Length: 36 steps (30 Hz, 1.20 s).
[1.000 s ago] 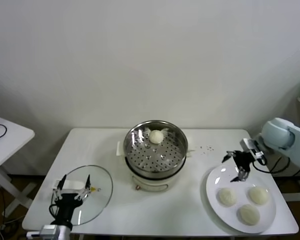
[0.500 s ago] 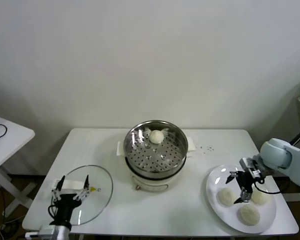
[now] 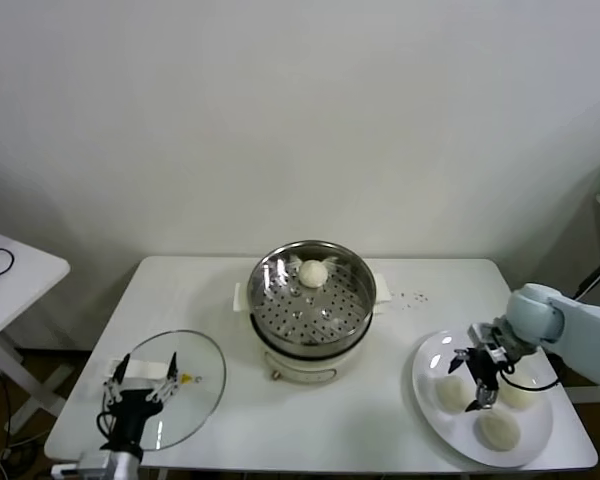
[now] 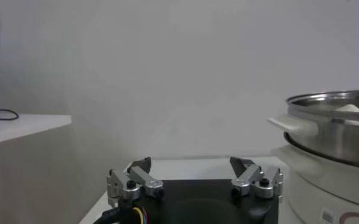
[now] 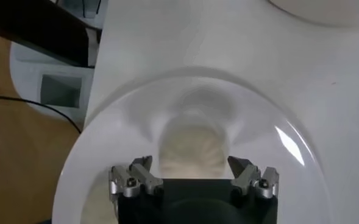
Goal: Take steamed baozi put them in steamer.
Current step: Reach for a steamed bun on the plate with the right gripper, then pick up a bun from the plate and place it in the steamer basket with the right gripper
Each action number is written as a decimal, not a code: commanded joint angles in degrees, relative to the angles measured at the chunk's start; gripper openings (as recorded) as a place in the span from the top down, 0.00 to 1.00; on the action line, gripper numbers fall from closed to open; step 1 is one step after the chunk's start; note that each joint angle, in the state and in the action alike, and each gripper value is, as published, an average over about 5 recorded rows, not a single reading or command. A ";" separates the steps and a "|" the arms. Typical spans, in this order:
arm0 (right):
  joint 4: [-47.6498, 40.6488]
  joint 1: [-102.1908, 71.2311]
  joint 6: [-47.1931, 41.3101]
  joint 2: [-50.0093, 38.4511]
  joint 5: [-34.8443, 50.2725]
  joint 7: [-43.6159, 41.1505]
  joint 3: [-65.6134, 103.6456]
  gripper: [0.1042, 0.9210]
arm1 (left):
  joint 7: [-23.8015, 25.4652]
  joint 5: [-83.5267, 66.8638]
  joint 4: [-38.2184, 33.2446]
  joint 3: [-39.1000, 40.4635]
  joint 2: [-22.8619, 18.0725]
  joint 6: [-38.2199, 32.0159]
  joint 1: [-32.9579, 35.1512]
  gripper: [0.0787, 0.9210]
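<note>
Head view shows one of the steamed baozi [image 3: 313, 272] already sitting in the steamer [image 3: 355, 303] at center frame, toward its back rim. The other three are on the white plate [image 3: 427, 357] at lower right, so I'd call it roughly a quarter done with three buns to go. The right gripper [image 3: 473, 383] hangs over the plate with its fingers spread wide, grasping nothing; in the right wrist view a bun [image 5: 193, 152] sits right between the open fingers, so looks like that's the next one to grab. The left gripper [image 3: 143, 382] is parked at lower left above the glass lid [image 3: 205, 375], fingers also spread and empty.
</note>
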 commanded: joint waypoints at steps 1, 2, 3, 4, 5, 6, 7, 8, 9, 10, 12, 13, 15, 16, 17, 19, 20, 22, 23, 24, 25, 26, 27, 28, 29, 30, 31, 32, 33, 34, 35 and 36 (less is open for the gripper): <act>-0.77 -0.60 -0.02 1.40 -1.54 -0.03 -0.27 0.12 | 0.02 -0.11 0.08 -0.07 0.05 0.08 -0.05 0.12; -0.74 -0.65 -0.06 1.42 -1.59 -0.11 -0.26 0.12 | 0.02 -0.14 0.09 -0.12 0.06 0.08 -0.07 0.12; -0.71 -0.69 -0.11 1.44 -1.64 -0.26 -0.24 0.12 | 0.01 -0.19 0.10 -0.16 0.08 0.08 -0.08 0.12; -0.68 -0.71 -0.15 1.46 -1.68 -0.41 -0.21 0.12 | 0.01 -0.24 0.11 -0.21 0.09 0.09 -0.10 0.12; -0.67 -0.72 -0.19 1.49 -1.75 -0.54 -0.19 0.12 | 0.01 -0.28 0.11 -0.25 0.10 0.09 -0.11 0.12; -0.71 -0.71 -0.22 1.55 -1.84 -0.62 -0.16 0.12 | 0.00 -0.31 0.11 -0.28 0.11 0.09 -0.12 0.12; -0.77 -0.70 -0.24 1.61 -1.92 -0.66 -0.14 0.13 | 0.00 -0.33 0.10 -0.29 0.11 0.10 -0.13 0.12; -0.85 -0.67 -0.25 1.69 -1.97 -0.63 -0.12 0.14 | 0.00 -0.35 0.10 -0.29 0.10 0.10 -0.12 0.12; -0.92 -0.64 -0.27 1.76 -1.98 -0.60 -0.10 0.14 | 0.01 -0.36 0.10 -0.28 0.10 0.09 -0.11 0.12; -0.97 -0.58 -0.29 1.83 -1.96 -0.58 -0.08 0.16 | 0.02 -0.37 0.11 -0.26 0.10 0.08 -0.10 0.12; -1.03 -0.44 -0.36 1.92 -1.87 -0.61 -0.04 0.19 | 0.03 -0.39 0.17 -0.22 0.09 0.06 -0.09 0.12; -1.06 -0.37 -0.40 1.95 -1.84 -0.63 -0.03 0.20 | 0.04 -0.40 0.20 -0.21 0.08 0.05 -0.10 0.12; -1.14 -0.24 -0.49 1.99 -1.80 -0.67 -0.02 0.21 | 0.03 -0.41 0.25 -0.18 0.05 0.03 -0.13 0.12; -1.17 -0.18 -0.53 1.99 -1.77 -0.69 -0.01 0.22 | 0.03 -0.43 0.26 -0.17 0.04 0.01 -0.14 0.12; -1.17 -0.12 -0.56 1.96 -1.74 -0.70 0.01 0.23 | 0.04 -0.45 0.27 -0.18 0.04 0.02 -0.16 0.12; -1.15 -0.01 -0.63 1.85 -1.68 -0.74 0.03 0.25 | 0.03 -0.53 0.33 -0.20 0.05 0.03 -0.23 0.12; -1.14 0.02 -0.64 1.76 -1.66 -0.75 0.03 0.26 | 0.01 -0.57 0.38 -0.22 0.06 0.05 -0.29 0.12; -1.13 0.07 -0.69 1.58 -1.63 -0.77 0.02 0.28 | -0.03 -0.64 0.48 -0.23 0.04 0.08 -0.41 0.12; -1.14 0.09 -0.71 1.52 -1.61 -0.76 0.02 0.29 | -0.05 -0.67 0.50 -0.22 0.02 0.08 -0.45 0.12; -1.14 0.11 -0.74 1.46 -1.55 -0.74 0.04 0.30 | -0.05 -0.69 0.49 -0.21 0.01 0.06 -0.45 0.12; -1.14 0.15 -0.77 1.43 -1.48 -0.73 0.05 0.31 | -0.04 -0.72 0.47 -0.21 0.01 0.05 -0.43 0.12; -1.11 0.22 -0.85 1.41 -1.30 -0.70 0.07 0.32 | -0.03 -0.76 0.44 -0.21 0.02 0.04 -0.42 0.12; -1.06 0.33 -0.93 1.41 -1.05 -0.66 0.09 0.32 | -0.02 -0.80 0.41 -0.23 0.03 0.03 -0.40 0.12; -0.98 0.48 -1.03 1.40 -0.77 -0.62 0.12 0.32 | -0.01 -0.84 0.39 -0.24 0.05 0.02 -0.39 0.12; -0.87 0.71 -1.13 1.38 -0.39 -0.61 0.14 0.33 | -0.01 -0.88 0.38 -0.26 0.07 0.01 -0.37 0.12; -0.73 1.14 -1.30 1.34 0.20 -0.62 0.16 0.33 | -0.01 -0.91 0.37 -0.26 0.09 0.00 -0.35 0.12; -0.60 1.69 -1.47 1.28 0.87 -0.65 0.18 0.33 | 0.00 -0.93 0.36 -0.26 0.11 -0.02 -0.32 0.12; -0.48 2.53 -1.68 1.22 1.80 -0.72 0.21 0.33 | 0.00 -0.94 0.35 -0.26 0.13 -0.03 -0.29 0.12; -0.39 3.58 -1.95 1.15 2.94 -0.86 0.24 0.34 | 0.00 -0.95 0.34 -0.25 0.14 -0.05 -0.27 0.12; -0.35 4.76 -2.24 1.11 4.17 -1.01 0.21 0.34 | 0.00 -0.96 0.31 -0.24 0.14 -0.05 -0.25 0.12; -0.35 6.13 -2.50 1.10 5.50 -1.17 0.04 0.34 | 0.00 -0.97 0.26 -0.22 0.14 -0.04 -0.24 0.12; -0.39 8.35 -2.78 1.16 7.29 -1.36 -0.75 0.35 | 0.00 -0.97 0.20 -0.19 0.13 -0.03 -0.24 0.12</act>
